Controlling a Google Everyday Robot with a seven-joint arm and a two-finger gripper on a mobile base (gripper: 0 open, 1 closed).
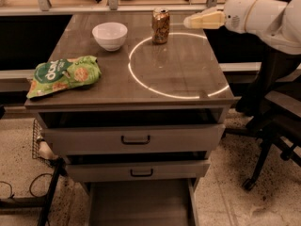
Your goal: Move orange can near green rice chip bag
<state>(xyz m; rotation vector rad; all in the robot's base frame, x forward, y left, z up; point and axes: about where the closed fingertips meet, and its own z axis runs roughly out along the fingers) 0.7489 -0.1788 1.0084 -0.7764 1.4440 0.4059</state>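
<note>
The orange can (160,26) stands upright at the back middle of the grey table top (183,76), on the far rim of a bright ring of light. The green rice chip bag (63,75) lies flat near the table's front left corner, well apart from the can. My gripper (195,21) is a pale wedge on the white arm coming in from the right. It hovers just right of the can at about the height of its top and does not touch it.
A white bowl (109,36) sits between the can and the bag, at the back left. Three drawers (135,139) are under the top. A black office chair (277,121) stands to the right and a wire basket (38,140) to the left.
</note>
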